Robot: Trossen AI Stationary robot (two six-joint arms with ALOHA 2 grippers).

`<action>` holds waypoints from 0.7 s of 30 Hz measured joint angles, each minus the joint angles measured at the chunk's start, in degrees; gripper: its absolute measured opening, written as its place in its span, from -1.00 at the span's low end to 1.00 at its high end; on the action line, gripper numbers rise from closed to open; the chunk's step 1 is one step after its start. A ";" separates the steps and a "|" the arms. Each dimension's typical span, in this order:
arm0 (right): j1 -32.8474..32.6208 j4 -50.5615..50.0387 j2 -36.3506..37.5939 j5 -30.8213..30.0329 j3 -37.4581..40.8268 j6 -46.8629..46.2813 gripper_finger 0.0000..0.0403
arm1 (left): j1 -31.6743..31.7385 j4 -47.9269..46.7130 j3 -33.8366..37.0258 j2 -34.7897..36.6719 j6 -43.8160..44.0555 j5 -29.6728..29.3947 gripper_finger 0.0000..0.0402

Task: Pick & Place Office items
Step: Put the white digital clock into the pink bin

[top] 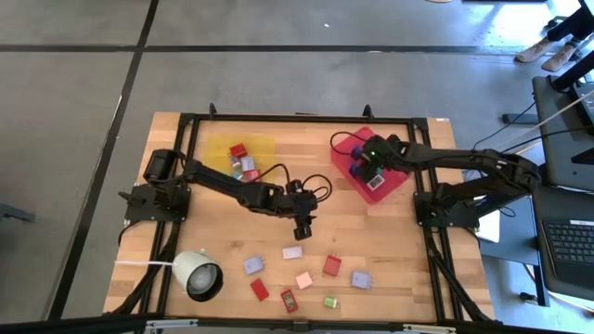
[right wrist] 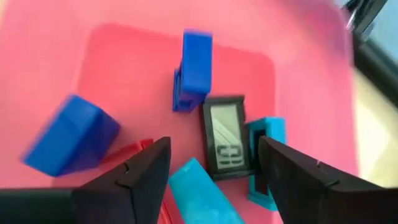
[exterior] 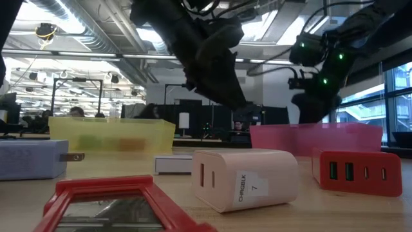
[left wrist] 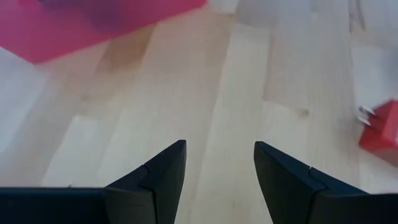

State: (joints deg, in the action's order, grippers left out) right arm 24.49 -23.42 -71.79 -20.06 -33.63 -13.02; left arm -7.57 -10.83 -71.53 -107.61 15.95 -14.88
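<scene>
The right gripper [right wrist: 211, 171] hovers over the translucent red plastic tray [top: 402, 181], fingers spread and empty, a black-framed display block [right wrist: 225, 143] lying inside the tray beneath. Judged a release. The left gripper [left wrist: 217, 171], parted and empty, hangs over the wooden surface [top: 371, 232] beside the tray; next it should descend onto a loose red block [top: 331, 265].

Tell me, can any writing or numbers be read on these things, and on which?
"CHRGBLK" and "7": sticker on the pale pink rectangular plastic charger block, low view.
Small black-framed grey screen in the red plastic tray: digits too blurred to read.
Nothing else is legible.
</scene>
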 joint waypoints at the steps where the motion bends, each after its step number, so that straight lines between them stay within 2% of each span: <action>1: -0.01 -1.35 0.68 0.00 -0.95 0.01 0.23 | -0.25 -0.58 0.00 0.00 0.18 0.09 -0.07; 10: -4.73 -6.82 5.59 2.50 -7.03 0.02 0.23 | -2.43 -7.35 0.00 0.00 6.53 1.09 -0.07; 13: -7.16 -6.84 6.69 4.60 -7.21 -0.31 0.23 | -3.43 -11.70 0.00 0.00 10.46 6.30 -0.07; 18: -10.87 -7.40 6.90 4.71 -7.21 -1.60 0.23 | -5.82 -22.12 0.00 0.05 22.33 18.13 -0.07; 21: -12.27 -7.34 6.88 4.68 -7.21 -2.20 0.23 | -8.21 -27.29 0.00 0.11 28.89 21.01 -0.07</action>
State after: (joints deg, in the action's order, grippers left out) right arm 12.22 -30.76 -64.90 -15.39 -40.84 -15.23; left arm -15.78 -38.12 -71.53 -107.50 44.84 6.13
